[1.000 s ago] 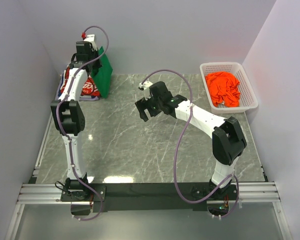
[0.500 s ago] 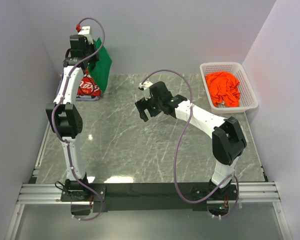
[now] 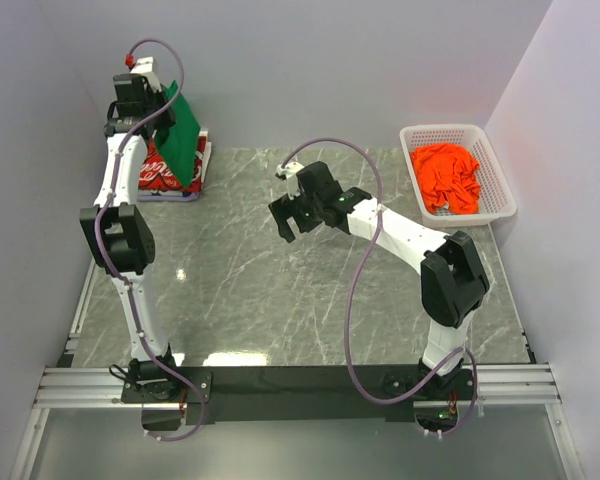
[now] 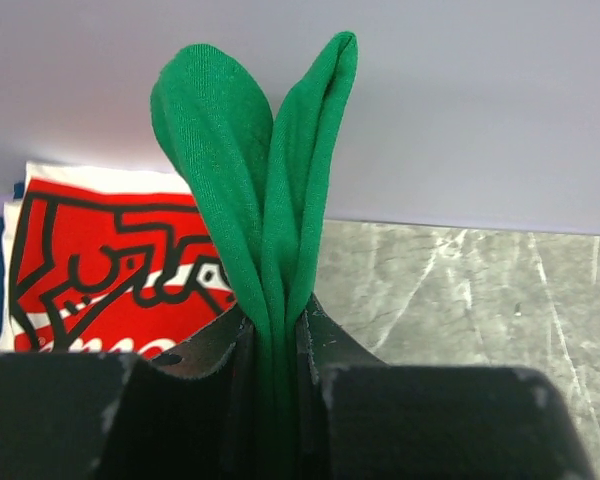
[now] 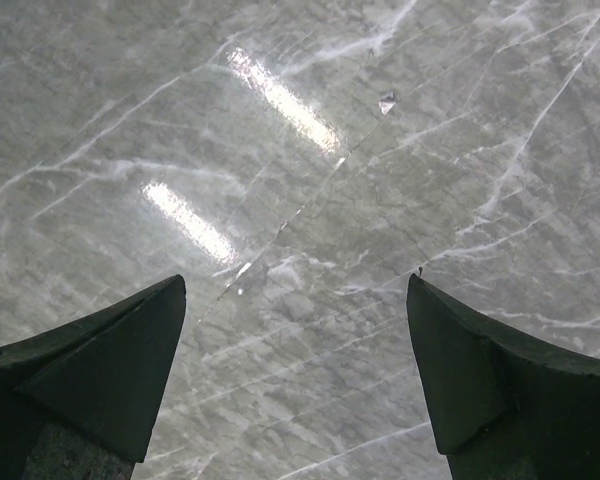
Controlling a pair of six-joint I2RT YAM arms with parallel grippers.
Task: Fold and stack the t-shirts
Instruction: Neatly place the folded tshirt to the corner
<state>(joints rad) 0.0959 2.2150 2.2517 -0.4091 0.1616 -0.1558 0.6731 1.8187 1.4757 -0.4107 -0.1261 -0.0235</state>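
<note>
My left gripper point(image 3: 148, 100) is shut on the green t-shirt point(image 3: 180, 135), which hangs folded from it high at the back left. In the left wrist view the green cloth point(image 4: 265, 220) is pinched between the jaws. The red t-shirt with white lettering point(image 3: 160, 172) lies folded below it on the table; it also shows in the left wrist view point(image 4: 100, 270). The orange t-shirt point(image 3: 446, 176) lies crumpled in the white mesh basket point(image 3: 500, 205). My right gripper point(image 3: 288, 222) is open and empty over the middle of the table; its fingers point(image 5: 110, 360) frame bare marble.
The grey marble table point(image 3: 280, 300) is bounded by walls at the back and both sides. A bluish-white folded cloth edge point(image 3: 202, 160) lies under the red t-shirt. The basket stands at the back right corner.
My left gripper has lifted the green t-shirt higher and further left, uncovering more of the red t-shirt. The right arm has barely moved.
</note>
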